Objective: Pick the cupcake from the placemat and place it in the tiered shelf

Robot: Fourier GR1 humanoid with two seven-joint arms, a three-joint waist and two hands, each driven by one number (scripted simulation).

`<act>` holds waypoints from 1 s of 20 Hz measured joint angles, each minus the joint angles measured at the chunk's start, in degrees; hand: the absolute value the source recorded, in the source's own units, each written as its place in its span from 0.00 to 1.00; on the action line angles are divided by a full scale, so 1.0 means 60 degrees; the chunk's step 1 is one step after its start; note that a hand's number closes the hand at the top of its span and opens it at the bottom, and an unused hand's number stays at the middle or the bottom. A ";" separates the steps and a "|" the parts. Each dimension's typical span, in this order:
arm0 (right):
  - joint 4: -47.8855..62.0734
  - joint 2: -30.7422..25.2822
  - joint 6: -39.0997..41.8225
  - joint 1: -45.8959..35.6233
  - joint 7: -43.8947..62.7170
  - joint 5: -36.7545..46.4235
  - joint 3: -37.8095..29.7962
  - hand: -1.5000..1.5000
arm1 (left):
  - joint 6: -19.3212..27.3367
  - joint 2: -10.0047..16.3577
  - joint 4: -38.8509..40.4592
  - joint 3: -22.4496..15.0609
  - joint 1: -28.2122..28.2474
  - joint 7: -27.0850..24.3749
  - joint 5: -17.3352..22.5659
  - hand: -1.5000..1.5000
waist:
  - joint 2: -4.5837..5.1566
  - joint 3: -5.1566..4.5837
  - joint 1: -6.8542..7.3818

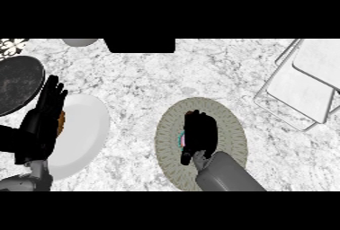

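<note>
Grasp step. Right hand [200, 134] covers cupcake [181, 139] at centre of placemat [232, 125], mid-counter (only teal-pink sliver shows); closed on it or not, cannot tell. Left hand [44, 119] rests released at counter's left edge. Next move likely: secure cupcake, lift, carry to tiered shelf [293, 90] at far right corner.

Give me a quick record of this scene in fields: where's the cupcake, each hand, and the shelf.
cupcake: on the placemat, mostly hidden under the right hand
right hand: over the cupcake, grip not visible
left hand: open, resting at the view's left, over the white plate
tiered shelf: upper right, apart from the placemat
task state: cupcake not yet in the shelf
</note>
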 measured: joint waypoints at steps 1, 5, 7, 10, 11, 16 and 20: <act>-0.0262 -0.0371 0.0090 0.0109 -0.0437 -0.0085 -0.0003 1.00 | 0.0047 -0.0071 -0.0101 -0.0073 0.0130 0.0008 -0.0060 0.50 | -0.0004 0.0007 -0.0005; -0.1303 -0.2171 0.0386 0.0676 -0.3239 -0.0677 0.0458 1.00 | 0.0092 -0.0063 -0.0113 0.0004 0.0218 0.0044 -0.0059 0.50 | -0.0034 0.0043 -0.0173; -0.1722 -0.2945 0.0473 0.0861 -0.4546 -0.0872 0.0759 1.00 | 0.0111 -0.0066 -0.0117 0.0034 0.0241 0.0033 -0.0055 0.50 | -0.0049 0.0063 -0.0237; -0.2360 -0.4194 0.0452 0.1211 -0.6531 -0.1377 0.0843 1.00 | 0.0193 -0.0089 -0.0118 0.0095 0.0279 -0.0007 -0.0075 0.50 | -0.0046 0.0080 -0.0401; -0.2526 -0.4646 0.0427 0.1360 -0.7176 -0.1597 0.0764 1.00 | 0.0195 -0.0064 -0.0123 0.0135 0.0311 -0.0014 -0.0070 0.50 | -0.0038 0.0082 -0.0447; -0.3220 -0.6878 0.0290 0.2096 -1.0358 -0.2985 -0.0136 1.00 | 0.0241 -0.0013 -0.0122 0.0284 0.0468 -0.0050 -0.0066 0.50 | -0.0013 0.0089 -0.0724; -0.3402 -0.8010 0.0400 0.2628 -1.2454 -0.4969 -0.1622 1.00 | 0.0297 0.0004 -0.0193 0.0388 0.0579 -0.0033 -0.0051 0.50 | -0.0022 0.0090 -0.0916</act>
